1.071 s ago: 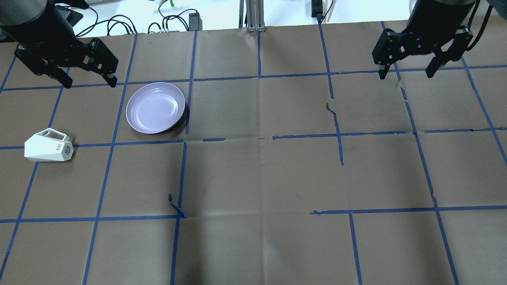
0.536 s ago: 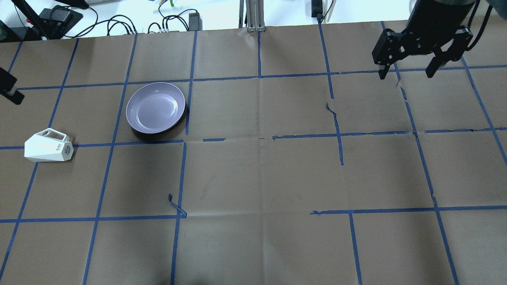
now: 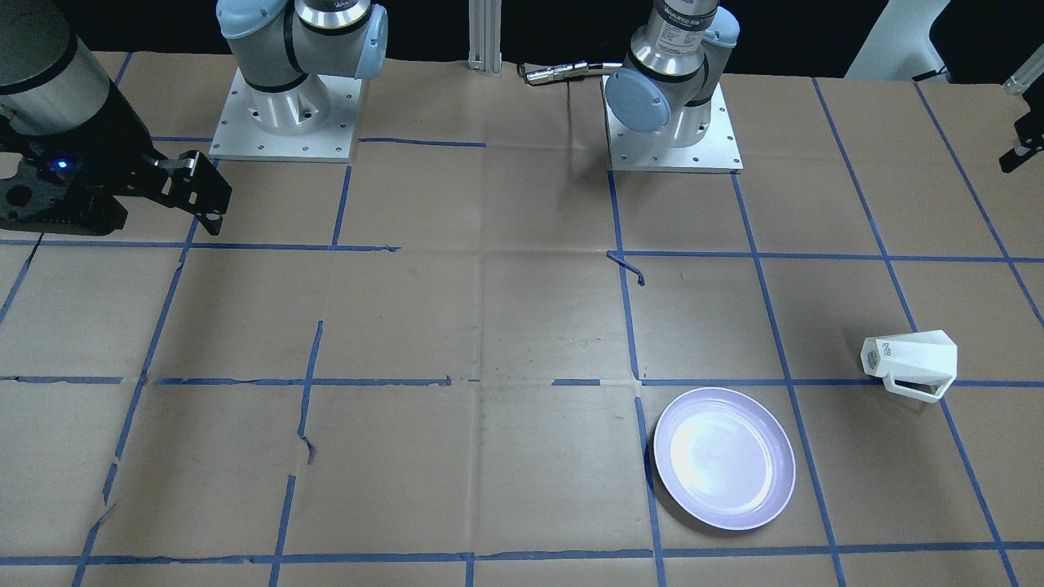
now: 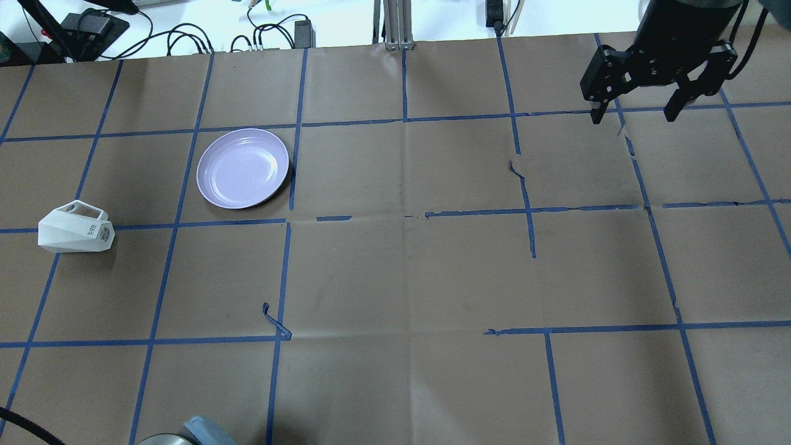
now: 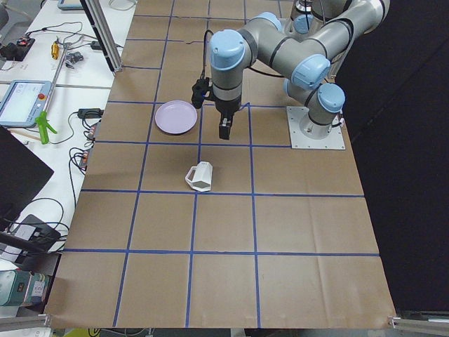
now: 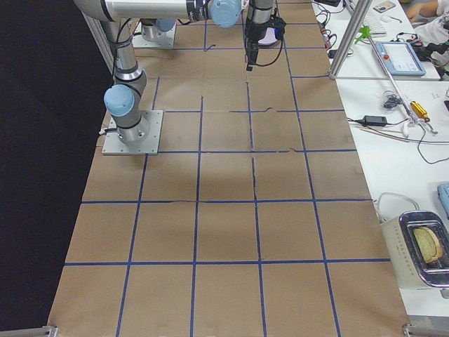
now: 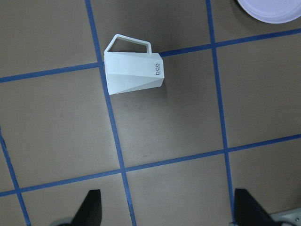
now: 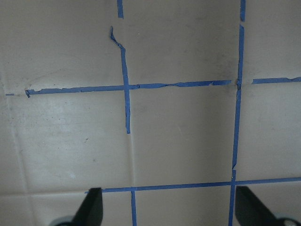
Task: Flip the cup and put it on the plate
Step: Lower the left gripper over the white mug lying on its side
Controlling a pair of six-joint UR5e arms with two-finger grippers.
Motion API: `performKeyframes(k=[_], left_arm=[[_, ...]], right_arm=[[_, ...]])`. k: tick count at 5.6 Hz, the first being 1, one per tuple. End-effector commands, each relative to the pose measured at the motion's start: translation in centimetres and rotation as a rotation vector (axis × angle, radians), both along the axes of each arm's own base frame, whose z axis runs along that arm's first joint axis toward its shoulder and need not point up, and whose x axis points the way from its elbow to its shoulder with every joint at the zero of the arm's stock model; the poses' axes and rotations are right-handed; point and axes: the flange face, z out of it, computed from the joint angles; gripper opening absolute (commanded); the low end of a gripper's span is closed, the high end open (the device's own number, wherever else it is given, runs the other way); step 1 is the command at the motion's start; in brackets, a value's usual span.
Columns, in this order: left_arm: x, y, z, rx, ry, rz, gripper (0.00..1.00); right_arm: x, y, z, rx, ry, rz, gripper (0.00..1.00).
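Observation:
The white faceted cup lies on its side at the table's left, handle toward the far edge; it also shows in the front view. The lavender plate sits empty to the cup's right and farther back. My left gripper is open and empty, hovering high with the cup below it and the plate's rim at the corner. It is outside the overhead view; one finger shows at the front view's edge. My right gripper is open and empty at the far right, over bare paper.
Brown paper with a blue tape grid covers the table. A loose tape curl lifts near the middle left. Cables and power bricks and a metal post lie beyond the far edge. The left arm's elbow shows at the overhead view's bottom edge.
My left gripper has swung left out of the overhead view, and part of its arm has appeared at that view's bottom edge. Cup, plate and right arm have not moved.

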Motion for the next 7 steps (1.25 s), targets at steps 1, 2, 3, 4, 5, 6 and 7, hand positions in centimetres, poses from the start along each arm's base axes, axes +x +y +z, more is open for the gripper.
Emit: performKeyframes(k=[1,2,3,4,5,6,7], left_arm=[[5.2,-4.3,-6.6,-0.046,0.037,0.014,0.98],[7.7,-6.8,-10.4,-0.040,0.072,0.010,0.99],[9.3,-8.6,-14.1,-0.044,0.139,0.021,0.98],[10.3,-9.5,-16.7,-0.041,0.179,0.026,0.98],[10.8,-10.0,-18.6,-0.060,0.233,0.036,0.98],[12.2,-9.3,-21.7,-0.074,0.328,0.074,0.98],[13.2,-8.5,-23.8,-0.076,0.385,0.071,0.98]], right_arm=[[0.0,0.0,0.0,0.000,0.000,0.000,1.00],[0.0,0.0,0.0,0.000,0.000,0.000,1.00],[0.0,0.0,0.0,0.000,0.000,0.000,1.00],[0.0,0.0,0.0,0.000,0.000,0.000,1.00],[0.0,0.0,0.0,0.000,0.000,0.000,1.00],[0.0,0.0,0.0,0.000,0.000,0.000,1.00],[0.0,0.0,0.0,0.000,0.000,0.000,1.00]])
